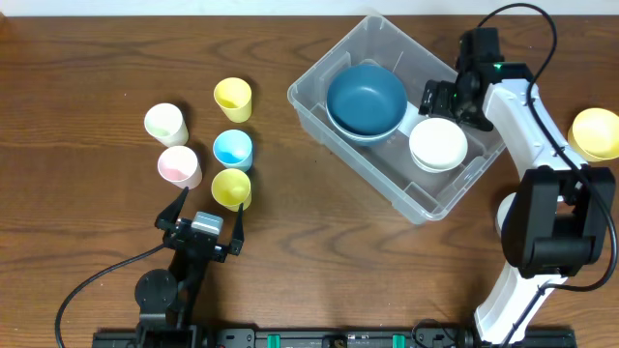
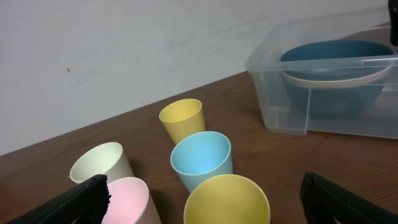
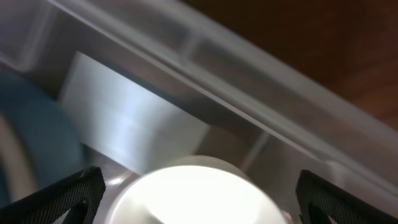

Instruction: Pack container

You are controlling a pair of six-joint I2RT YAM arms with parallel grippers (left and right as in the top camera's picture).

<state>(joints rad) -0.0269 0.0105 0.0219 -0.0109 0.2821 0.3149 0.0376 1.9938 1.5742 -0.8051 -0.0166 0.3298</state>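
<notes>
The clear plastic container (image 1: 319, 121) stands right of centre. In it a blue bowl (image 1: 366, 99) sits nested in another blue bowl with a cream rim, and a white bowl (image 1: 438, 145) lies beside them. My right gripper (image 1: 440, 101) is open over the bin, just above the white bowl (image 3: 199, 186), with a finger on each side of it (image 3: 199, 202); the bin wall (image 3: 217, 81) is close behind. My left gripper (image 1: 205, 220) is open and empty, just short of a yellow cup (image 1: 231, 188). In the left wrist view that cup (image 2: 227, 200) lies between the fingers (image 2: 205, 196).
More cups stand on the left: blue (image 1: 232, 148), pink (image 1: 179, 166), cream (image 1: 165, 123) and a second yellow one (image 1: 232, 99). A yellow bowl (image 1: 597, 132) sits on the table at the right edge, beyond the right arm.
</notes>
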